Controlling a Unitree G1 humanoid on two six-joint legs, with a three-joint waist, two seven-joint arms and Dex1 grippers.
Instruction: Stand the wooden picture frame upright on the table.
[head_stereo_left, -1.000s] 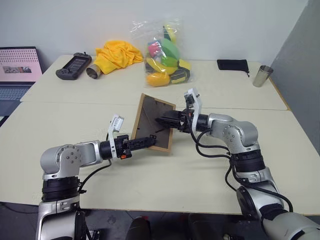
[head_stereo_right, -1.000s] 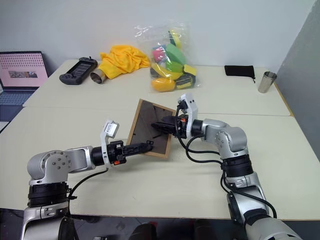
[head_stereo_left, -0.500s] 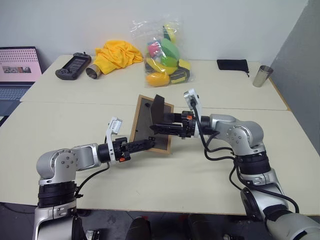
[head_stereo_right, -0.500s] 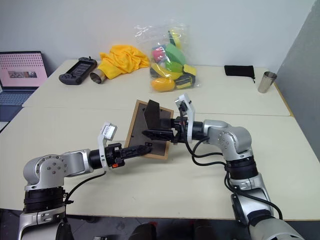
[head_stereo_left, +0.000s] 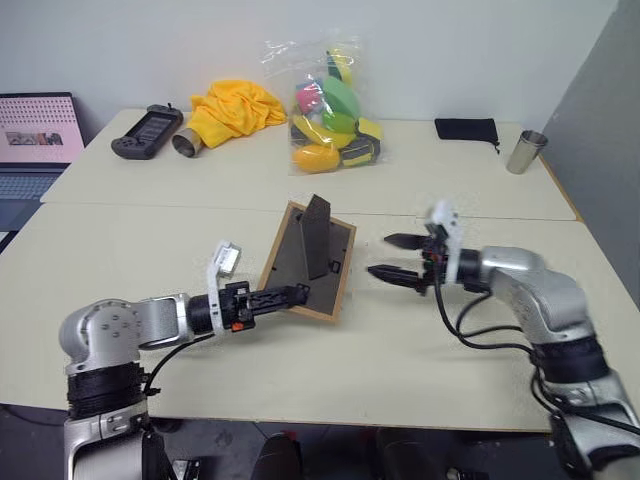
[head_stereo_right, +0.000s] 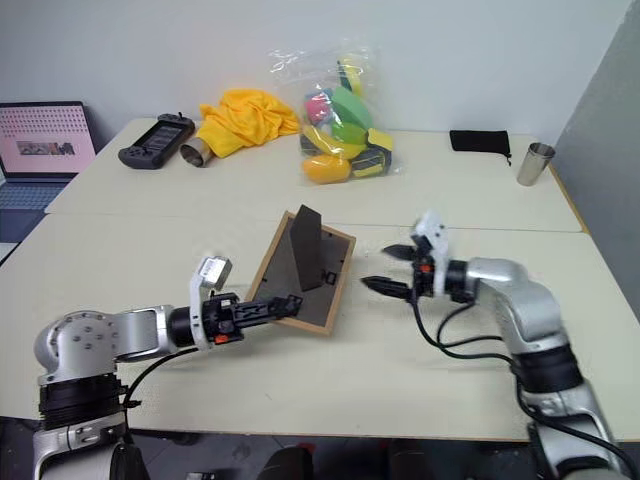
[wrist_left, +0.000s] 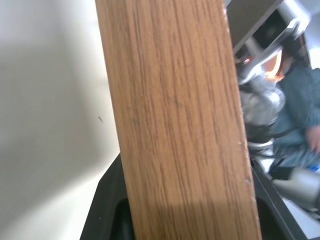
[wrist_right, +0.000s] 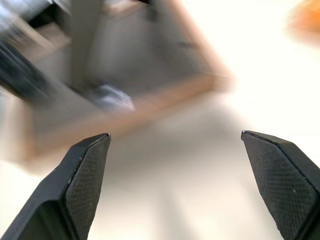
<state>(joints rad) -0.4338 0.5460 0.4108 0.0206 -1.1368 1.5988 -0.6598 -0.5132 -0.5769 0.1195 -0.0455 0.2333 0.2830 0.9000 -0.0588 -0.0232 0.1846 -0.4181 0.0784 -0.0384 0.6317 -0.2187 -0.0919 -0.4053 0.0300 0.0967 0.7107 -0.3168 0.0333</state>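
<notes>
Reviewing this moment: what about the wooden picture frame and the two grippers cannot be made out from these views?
- Wooden picture frame: its front faces away in both eye views; only the dark back and fold-out stand show.
- Left gripper: whether the frame's lower edge rests on the table is unclear; the fingers cover it.
- Left wrist view: the wood edge fills the middle, hiding the fingertips.
- Right wrist view: the frame is blurred beyond the open right gripper.
</notes>
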